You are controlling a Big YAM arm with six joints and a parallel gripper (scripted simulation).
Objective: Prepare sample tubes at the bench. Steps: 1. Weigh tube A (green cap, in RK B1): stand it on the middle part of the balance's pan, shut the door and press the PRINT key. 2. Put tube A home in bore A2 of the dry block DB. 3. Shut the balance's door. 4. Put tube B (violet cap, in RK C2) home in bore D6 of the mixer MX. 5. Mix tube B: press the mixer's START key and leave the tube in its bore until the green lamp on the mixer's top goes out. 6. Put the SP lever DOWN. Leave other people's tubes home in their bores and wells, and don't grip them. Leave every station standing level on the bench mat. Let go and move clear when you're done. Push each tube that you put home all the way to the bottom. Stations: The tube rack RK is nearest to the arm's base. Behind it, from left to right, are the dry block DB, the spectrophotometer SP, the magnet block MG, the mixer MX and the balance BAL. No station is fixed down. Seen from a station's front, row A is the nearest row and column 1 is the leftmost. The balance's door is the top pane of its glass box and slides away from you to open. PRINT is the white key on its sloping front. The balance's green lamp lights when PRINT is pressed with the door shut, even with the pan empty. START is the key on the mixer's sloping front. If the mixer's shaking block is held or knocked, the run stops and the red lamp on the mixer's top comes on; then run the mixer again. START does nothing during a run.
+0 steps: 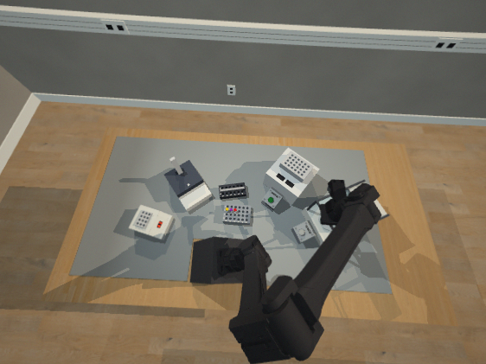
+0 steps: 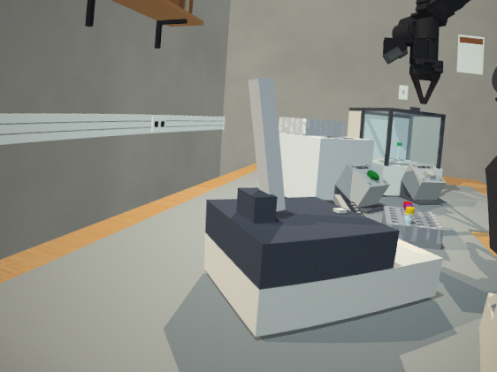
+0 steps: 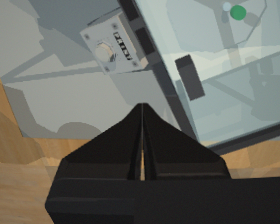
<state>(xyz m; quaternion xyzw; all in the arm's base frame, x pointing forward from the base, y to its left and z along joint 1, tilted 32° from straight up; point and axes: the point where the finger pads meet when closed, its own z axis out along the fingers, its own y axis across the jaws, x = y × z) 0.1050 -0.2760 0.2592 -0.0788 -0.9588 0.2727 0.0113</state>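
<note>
We hold our gripper (image 2: 424, 102) (image 3: 142, 111) with fingertips together on nothing above the balance (image 1: 317, 226) (image 2: 391, 179) (image 3: 172, 100), where green-capped tube A (image 2: 399, 150) (image 3: 238, 12) stands inside the glass box.

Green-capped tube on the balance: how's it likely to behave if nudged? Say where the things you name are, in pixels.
The green-capped tube (image 2: 399, 148) (image 3: 238, 12) probably tips easily, being slim and standing upright without a bore around it. Once down, its round cap suggests it may roll. Looks small, so likely light.
</note>
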